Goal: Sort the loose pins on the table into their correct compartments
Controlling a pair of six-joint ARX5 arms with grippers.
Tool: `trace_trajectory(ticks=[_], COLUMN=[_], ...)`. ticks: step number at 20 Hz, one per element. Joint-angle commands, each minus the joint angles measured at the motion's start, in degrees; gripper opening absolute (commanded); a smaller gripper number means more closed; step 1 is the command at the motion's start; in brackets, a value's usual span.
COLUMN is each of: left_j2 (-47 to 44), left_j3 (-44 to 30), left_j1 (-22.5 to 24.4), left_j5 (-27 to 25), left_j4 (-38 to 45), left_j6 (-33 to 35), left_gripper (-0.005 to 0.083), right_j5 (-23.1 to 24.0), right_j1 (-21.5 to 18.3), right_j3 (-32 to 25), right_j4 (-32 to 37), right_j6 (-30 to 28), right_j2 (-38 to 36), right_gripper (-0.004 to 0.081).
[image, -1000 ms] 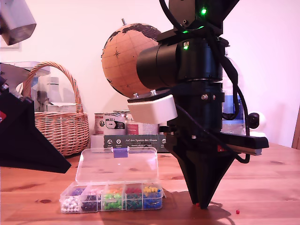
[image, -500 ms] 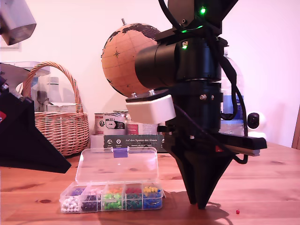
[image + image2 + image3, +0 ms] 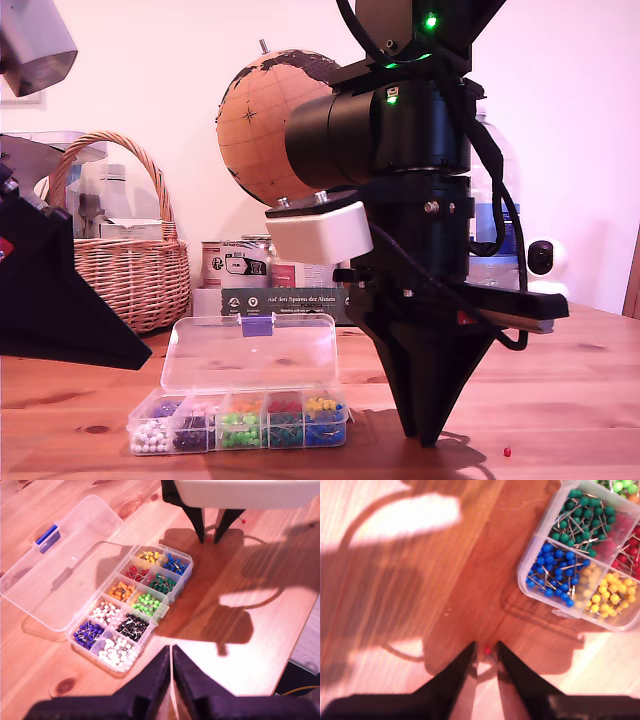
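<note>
The table (image 3: 580, 390) carries your open compartments (image 3: 240, 420) near its front edge in the exterior view. My second gripper (image 3: 486, 657) stands tip-down beside the blue section, jaws slightly apart around 1 red pin (image 3: 487, 650); grip unconfirmed. My first gripper (image 3: 171, 655) hangs closed, empty. 1 loose pin (image 3: 507, 452) lies at the front edge.

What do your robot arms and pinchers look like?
Both are black. My second gripper tapers to a point with thin black fingers. Its arm carries a fat black cylinder, a white box, black cables and green lights. My first gripper has wedge-shaped fingers too.
</note>
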Motion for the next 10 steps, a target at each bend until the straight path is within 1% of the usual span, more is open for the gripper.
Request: trace_trajectory(ticks=[1,10], left_j2=[0.5,0.5], left_j3=[-1.3,-1.3], left_j1=[0.2,0.2], left_j5=[0.0,0.0], left_j4=[0.4,0.4], left_j6=[-0.2,-0.2], left_gripper=[-0.0024,-0.0024], right_j5=[-0.3,-0.2], right_j1=[0.5,-0.2], right_j3=[-0.6,-0.6], right_j4=[-0.8,-0.5], right_j6=[0.0,0.0], right_j2=[1.6,1.7], right_gripper=[0.0068,0.0067])
